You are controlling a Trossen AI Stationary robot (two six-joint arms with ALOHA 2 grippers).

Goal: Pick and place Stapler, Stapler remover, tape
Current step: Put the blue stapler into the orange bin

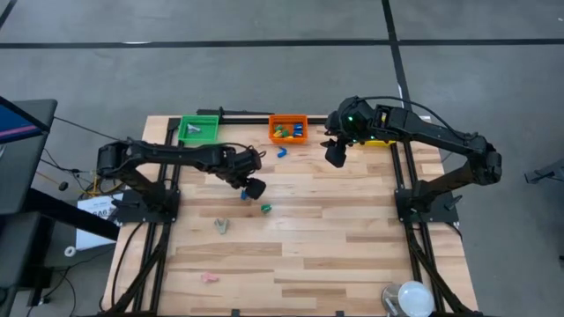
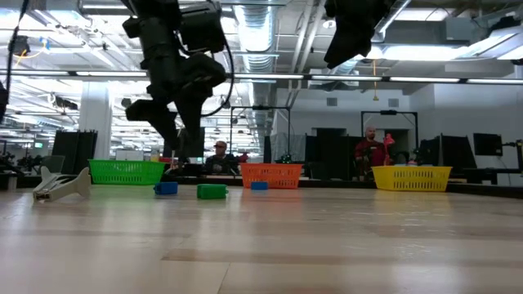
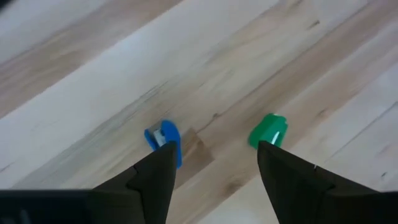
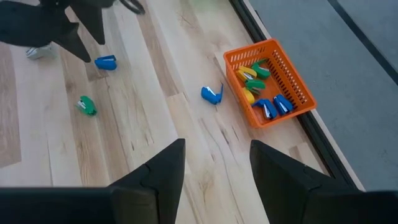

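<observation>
A small blue stapler (image 3: 163,138) and a small green stapler (image 3: 268,129) lie flat on the wooden table, left of its middle. My left gripper (image 3: 216,149) hangs open just above them, pointing steeply down, with bare wood between its fingers; the high view shows my left gripper (image 1: 252,187) beside the blue stapler (image 1: 243,194). Another blue stapler (image 4: 212,94) lies next to the orange bin (image 4: 292,93), which holds several staplers. A pale grey staple remover (image 1: 221,226) lies nearer the front. My right gripper (image 4: 217,144) waits open, high over the table's far right. The tape is at the front right corner.
A green bin (image 1: 198,129), the orange bin (image 1: 288,129) and a yellow bin (image 2: 411,178) stand along the far edge. A small pink thing (image 1: 210,278) lies near the front left. The tape sits at the front right corner. People stand in the room behind.
</observation>
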